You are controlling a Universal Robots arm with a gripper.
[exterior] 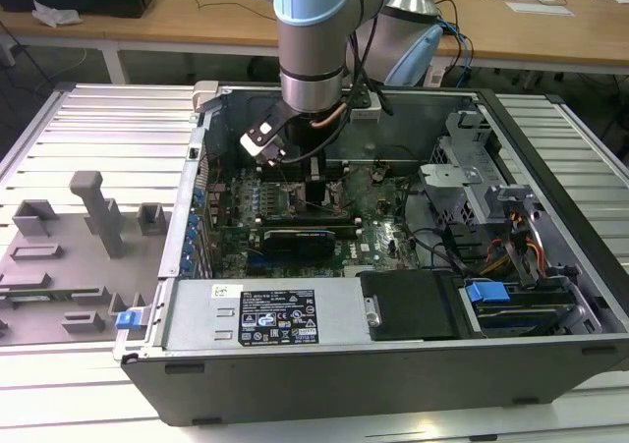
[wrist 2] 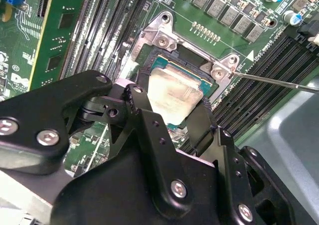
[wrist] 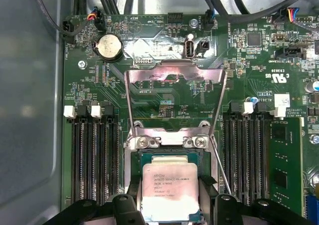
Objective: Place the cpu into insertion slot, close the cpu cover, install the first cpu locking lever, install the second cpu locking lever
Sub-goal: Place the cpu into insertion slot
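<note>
The cpu (wrist: pixel 169 187), a pale silvery square chip, sits at the insertion slot (wrist: pixel 166 142) on the green board. My gripper (wrist: pixel 169 207) straddles it, one black finger against each side of the chip. The second wrist view shows the same: the cpu (wrist 2: pixel 174 93) lies between the fingers of the gripper (wrist 2: pixel 169 109), over the slot (wrist 2: pixel 172 53). The cpu cover (wrist: pixel 174 76), a thin silver frame, is swung open and stands up behind the slot. A thin wire locking lever (wrist: pixel 221 171) stands raised beside the slot. In the exterior view the gripper (exterior: pixel 298 171) reaches down into the open computer case.
Rows of long black memory slots (wrist: pixel 92 155) flank the slot on both sides. A green card (wrist: pixel 286 160) stands beyond one row. Case walls (exterior: pixel 324 340), a drive cage (exterior: pixel 472 183) and cables surround the board. A grey fixture plate (exterior: pixel 79 256) lies at the exterior view's left.
</note>
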